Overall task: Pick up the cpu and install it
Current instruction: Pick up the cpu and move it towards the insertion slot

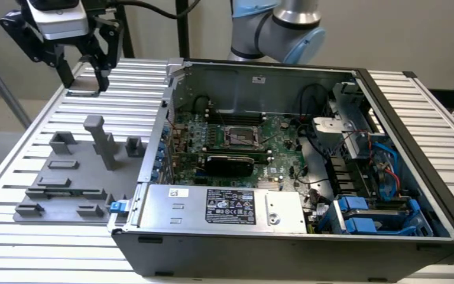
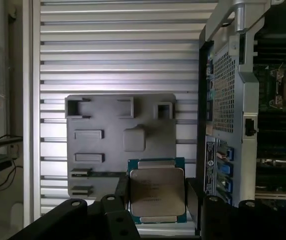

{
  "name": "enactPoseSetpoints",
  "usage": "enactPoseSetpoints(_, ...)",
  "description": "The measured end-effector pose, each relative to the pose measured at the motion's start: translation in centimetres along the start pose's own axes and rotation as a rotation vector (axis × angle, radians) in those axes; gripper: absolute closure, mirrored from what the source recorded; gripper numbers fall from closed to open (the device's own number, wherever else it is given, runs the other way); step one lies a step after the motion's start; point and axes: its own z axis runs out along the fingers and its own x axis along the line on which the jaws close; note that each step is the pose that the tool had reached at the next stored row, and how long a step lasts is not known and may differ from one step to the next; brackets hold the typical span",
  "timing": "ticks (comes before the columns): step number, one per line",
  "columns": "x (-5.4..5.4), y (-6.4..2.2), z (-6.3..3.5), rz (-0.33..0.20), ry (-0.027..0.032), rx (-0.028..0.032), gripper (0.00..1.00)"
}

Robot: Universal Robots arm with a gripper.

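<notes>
Silvery cpu (image 2: pixel 156 192) sits clamped between the black fingers (image 2: pixel 119 200).

Print on the cpu (image 2: pixel 157 192) is too blurred to read, and its two flanks are in sight between the gripper's (image 2: pixel 157 196) fingers (image 2: pixel 122 200) clamped on them (the linkages (image 2: pixel 73 216) behind those fingers run off the picture's edge). Well away from the gripper, a label (image 1: pixel 231 207) is illegible.

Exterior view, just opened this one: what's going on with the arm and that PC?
The gripper is shut on the cpu and holds it above the ribbed table, past the grey fixture plate, on the exterior view's left. The open computer case lies to the right, and the cpu is not yet in its motherboard socket.
</notes>
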Motion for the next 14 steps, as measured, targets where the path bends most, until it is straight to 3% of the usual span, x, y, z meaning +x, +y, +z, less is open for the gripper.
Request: enactPoseSetpoints(14,-6.4,0.14,-0.23,0.0,0.0046,0.0,0.45)
